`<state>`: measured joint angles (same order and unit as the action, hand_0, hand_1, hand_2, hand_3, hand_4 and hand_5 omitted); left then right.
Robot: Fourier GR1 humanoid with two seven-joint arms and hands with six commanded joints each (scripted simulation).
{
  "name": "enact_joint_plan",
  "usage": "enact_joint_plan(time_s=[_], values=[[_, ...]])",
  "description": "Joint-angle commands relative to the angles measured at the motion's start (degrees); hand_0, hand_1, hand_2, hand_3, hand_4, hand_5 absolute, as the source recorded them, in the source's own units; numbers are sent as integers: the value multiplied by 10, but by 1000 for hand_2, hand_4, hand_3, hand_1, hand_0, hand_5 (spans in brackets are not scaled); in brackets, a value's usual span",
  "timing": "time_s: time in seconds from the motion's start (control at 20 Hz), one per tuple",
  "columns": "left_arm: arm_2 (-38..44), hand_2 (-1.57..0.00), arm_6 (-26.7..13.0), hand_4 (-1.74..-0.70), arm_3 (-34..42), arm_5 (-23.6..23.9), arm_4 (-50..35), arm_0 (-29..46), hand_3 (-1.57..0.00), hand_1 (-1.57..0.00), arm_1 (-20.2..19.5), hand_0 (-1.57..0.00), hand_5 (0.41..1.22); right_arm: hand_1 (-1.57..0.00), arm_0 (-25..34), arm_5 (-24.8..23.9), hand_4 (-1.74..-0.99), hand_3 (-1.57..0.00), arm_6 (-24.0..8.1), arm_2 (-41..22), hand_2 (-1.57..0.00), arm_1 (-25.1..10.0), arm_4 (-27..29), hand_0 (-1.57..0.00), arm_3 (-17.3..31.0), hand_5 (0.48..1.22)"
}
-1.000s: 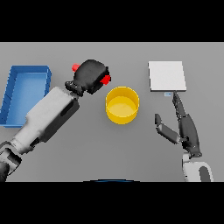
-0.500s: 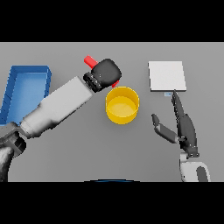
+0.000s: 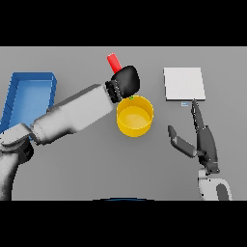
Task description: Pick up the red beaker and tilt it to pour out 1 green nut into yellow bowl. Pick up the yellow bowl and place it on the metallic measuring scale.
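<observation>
Red plastic shows above my left hand (image 3: 126,80), whose fingers are curled round the red beaker (image 3: 113,62), tipped just over the far rim of the yellow bowl (image 3: 135,116); a green nut (image 3: 130,98) sits at that rim. I judge the bowl light, stiff and smooth-walled, best pinched at its rim. My right hand (image 3: 205,142) rests with fingers straight, near the metallic measuring scale (image 3: 184,83).

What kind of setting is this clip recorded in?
Likely a lab-style tabletop bench for pouring and weighing: a plain grey table with a red beaker in the left hand, a yellow bowl and a flat metallic scale.
</observation>
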<state>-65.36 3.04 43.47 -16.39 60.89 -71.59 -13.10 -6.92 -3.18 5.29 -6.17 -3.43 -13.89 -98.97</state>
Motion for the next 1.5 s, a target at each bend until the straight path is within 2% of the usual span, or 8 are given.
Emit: enact_joint_plan(time_s=[0.0,0.6,0.7,0.85,0.9,1.0,1.3,1.45], values=[[-17,-1571,0,-1735,-8,2,14,-8,-1571,-1571,3,-1571,1221,1,-2,1,-1167,1,2,-1,1,1,1,1,-2,626],[-133,-1571,20,-1720,-36,7,60,-81,-1571,-1571,33,-1571,1221,1,-5,-2,-1154,1,18,-1,1,-1,-4,1,2,635],[-138,-1571,46,-1721,-43,7,55,-114,-1571,-1571,26,-1571,1221,1,-1,-4,-1153,1,16,-1,1,3,-2,1,1,636],[-137,-1571,45,-1722,-65,21,54,-168,-1571,-1571,1,-1571,1221,1,4,3,-1150,1,23,2,1,-2,4,1,3,649],[-126,-1571,44,-1725,-76,26,43,-182,-1571,-1571,-4,-1571,1221,1,6,5,-1154,1,19,3,1,-7,6,1,-3,654],[-100,-1571,49,-1731,-102,45,19,-217,-1179,-1571,-26,-1571,1221,1,-3,4,-1160,1,27,-7,1,-3,-5,1,-4,660],[83,-1571,-9,-1734,-267,75,-165,-277,-1468,-1571,-70,-1571,1221,1,9,-7,-1146,1,25,-5,1,-3,-17,1,16,641],[188,-1571,-56,-1737,-315,92,-289,-265,-1402,-1571,-109,-1571,1221,1,19,-13,-1142,1,26,-11,1,-1,-30,1,19,630]])
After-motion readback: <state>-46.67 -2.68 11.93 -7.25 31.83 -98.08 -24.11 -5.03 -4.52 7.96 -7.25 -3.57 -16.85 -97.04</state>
